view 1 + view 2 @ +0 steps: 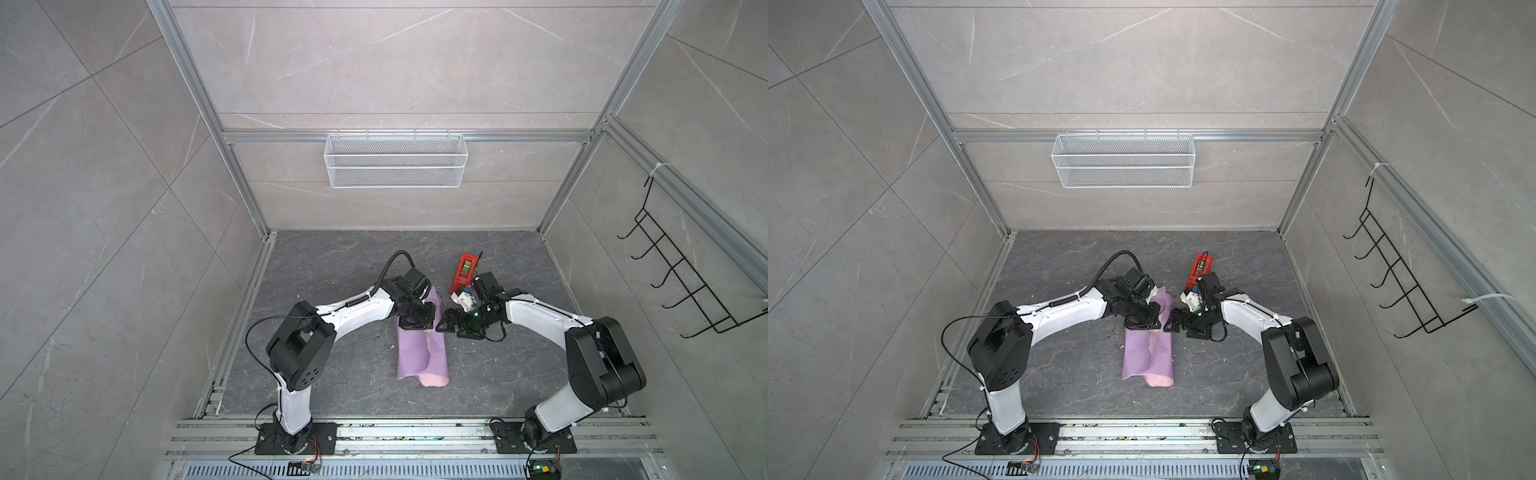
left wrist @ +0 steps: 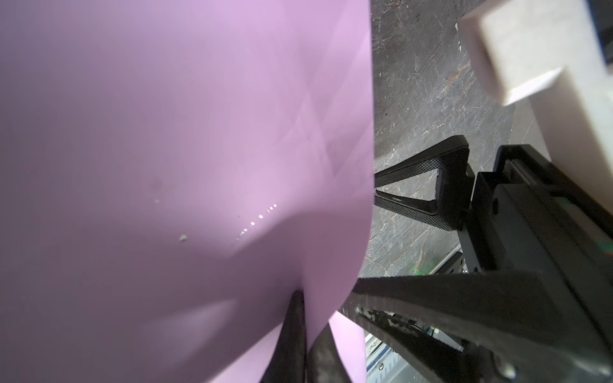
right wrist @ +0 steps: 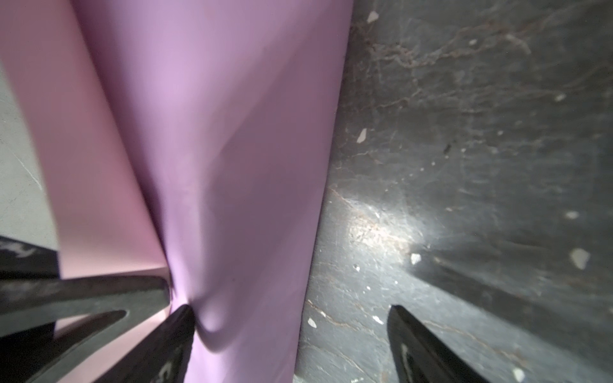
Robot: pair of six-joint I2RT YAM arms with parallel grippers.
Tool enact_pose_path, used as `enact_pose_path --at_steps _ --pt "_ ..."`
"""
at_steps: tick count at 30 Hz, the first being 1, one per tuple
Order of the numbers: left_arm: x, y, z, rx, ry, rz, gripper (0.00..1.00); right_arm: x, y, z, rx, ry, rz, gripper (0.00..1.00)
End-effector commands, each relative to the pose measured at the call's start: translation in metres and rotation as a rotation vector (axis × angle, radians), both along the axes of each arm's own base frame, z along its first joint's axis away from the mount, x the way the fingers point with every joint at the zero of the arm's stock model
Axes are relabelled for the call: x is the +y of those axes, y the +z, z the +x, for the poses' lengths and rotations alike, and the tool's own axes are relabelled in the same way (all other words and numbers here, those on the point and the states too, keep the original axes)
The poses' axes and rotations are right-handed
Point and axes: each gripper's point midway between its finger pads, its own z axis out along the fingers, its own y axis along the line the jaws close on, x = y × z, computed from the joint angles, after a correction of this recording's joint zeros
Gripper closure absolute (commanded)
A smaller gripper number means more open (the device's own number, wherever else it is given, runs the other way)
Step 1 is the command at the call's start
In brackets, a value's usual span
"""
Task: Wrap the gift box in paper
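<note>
The paper [image 1: 419,353] [image 1: 1144,353] lies folded lengthwise on the dark table, lilac side out, with pale pink showing at its near end. My left gripper [image 1: 415,326] [image 1: 1140,326] sits on the far part of the fold. In the left wrist view it [image 2: 303,298] is shut, pinching a flap of the paper [image 2: 166,132]. My right gripper [image 1: 442,322] [image 1: 1169,322] stands open at the paper's right edge. In the right wrist view it [image 3: 290,310] has one fingertip pressed into the paper [image 3: 232,132] and the other over bare table. The gift box is hidden.
A red tape dispenser [image 1: 463,272] [image 1: 1200,268] stands just behind the right wrist. A white wire basket [image 1: 395,160] hangs on the back wall. A black hook rack [image 1: 681,274] is on the right wall. Small white specks dot the table [image 3: 464,165].
</note>
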Motion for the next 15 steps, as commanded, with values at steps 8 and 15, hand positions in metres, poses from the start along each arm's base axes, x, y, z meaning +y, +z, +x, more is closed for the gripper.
enact_pose_path --at_steps 8,15 --pt "-0.019 0.025 -0.012 -0.016 -0.064 -0.118 1.00 -0.018 -0.029 -0.015 0.074 -0.007 -0.127 0.08" --pt "-0.020 0.025 -0.017 -0.006 -0.081 -0.131 1.00 -0.018 -0.028 -0.014 0.074 -0.006 -0.126 0.08"
